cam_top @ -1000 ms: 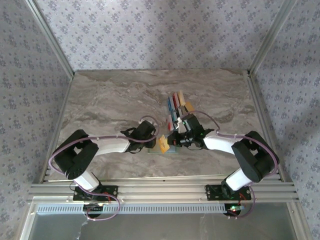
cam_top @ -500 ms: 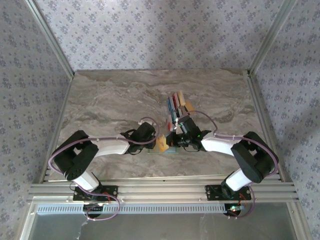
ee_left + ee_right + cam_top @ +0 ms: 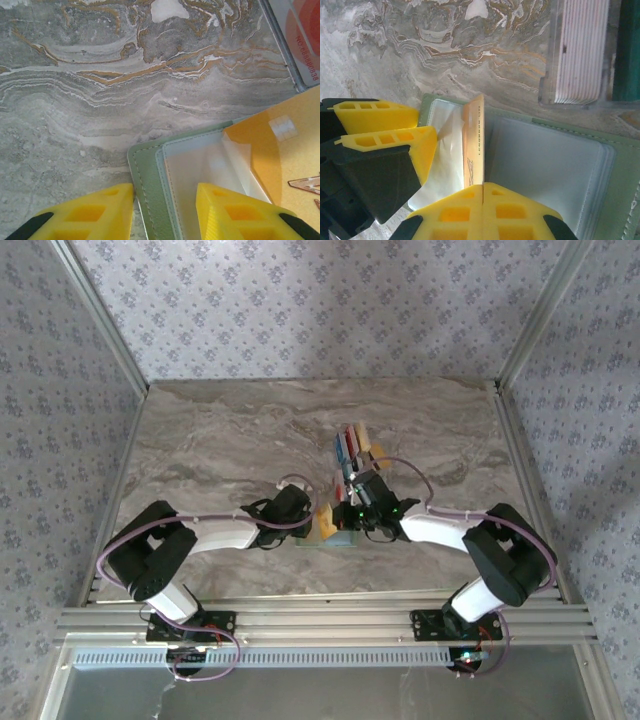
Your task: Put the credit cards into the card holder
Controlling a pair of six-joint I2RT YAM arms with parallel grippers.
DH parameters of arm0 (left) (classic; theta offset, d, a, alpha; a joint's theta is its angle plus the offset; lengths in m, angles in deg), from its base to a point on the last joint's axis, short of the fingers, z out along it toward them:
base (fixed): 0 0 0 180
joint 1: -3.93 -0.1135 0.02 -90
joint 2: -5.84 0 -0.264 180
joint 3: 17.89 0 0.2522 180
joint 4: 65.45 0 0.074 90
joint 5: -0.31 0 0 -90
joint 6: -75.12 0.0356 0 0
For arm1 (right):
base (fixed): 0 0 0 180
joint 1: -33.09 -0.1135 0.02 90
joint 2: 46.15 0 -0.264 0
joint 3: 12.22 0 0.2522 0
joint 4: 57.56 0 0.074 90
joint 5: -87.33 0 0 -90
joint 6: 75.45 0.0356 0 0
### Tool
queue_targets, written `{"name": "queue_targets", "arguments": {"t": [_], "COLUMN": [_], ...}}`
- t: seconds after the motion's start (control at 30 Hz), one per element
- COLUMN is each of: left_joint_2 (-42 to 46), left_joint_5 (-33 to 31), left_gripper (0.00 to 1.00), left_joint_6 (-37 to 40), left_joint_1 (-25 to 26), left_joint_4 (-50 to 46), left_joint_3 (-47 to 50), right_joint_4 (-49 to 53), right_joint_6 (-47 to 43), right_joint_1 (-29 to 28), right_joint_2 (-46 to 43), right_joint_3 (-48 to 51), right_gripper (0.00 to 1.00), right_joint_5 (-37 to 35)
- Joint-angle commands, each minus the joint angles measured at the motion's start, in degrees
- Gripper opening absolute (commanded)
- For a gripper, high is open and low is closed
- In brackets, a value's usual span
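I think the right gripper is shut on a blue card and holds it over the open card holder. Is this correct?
Not quite: the card is orange, not blue. The right wrist view shows the right gripper shut on its lower edge, holding it on edge over the open card holder. The rest is right.

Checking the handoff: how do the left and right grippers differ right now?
The left gripper stands part open, its fingers straddling the corner of the card holder; the right gripper is shut, pinching an orange card edge-on over the holder's pocket. Both have yellow fingers.
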Motion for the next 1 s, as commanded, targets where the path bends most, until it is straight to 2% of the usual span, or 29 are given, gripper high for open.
{"name": "queue_targets", "arguments": {"t": [0.0, 0.57, 0.97], "left_joint_2": [-1.00, -0.13, 7.79], "left_joint_5": [3.81, 6.98, 10.57], "left_gripper": [0.38, 0.38, 0.46], "left_joint_6": [-0.14, -0.55, -0.06], "left_joint_1": [1.05, 1.05, -0.92], "left_joint_4": [-2.09, -0.97, -2.79], "left_joint_3": [1.54, 1.54, 1.06], "right_joint_4": [0.71, -7.76, -8.69], "right_joint_6": [-0.99, 3.70, 4.09], "right_joint_1": [-0.90, -3.92, -4.49], "right_joint_2": [0.18, 1.81, 1.56], "right_joint_3": [-1.25, 2.47, 6.25], "right_gripper": [0.00, 0.00, 0.00], "right_joint_5": [-1.64, -4.41, -5.43]}}
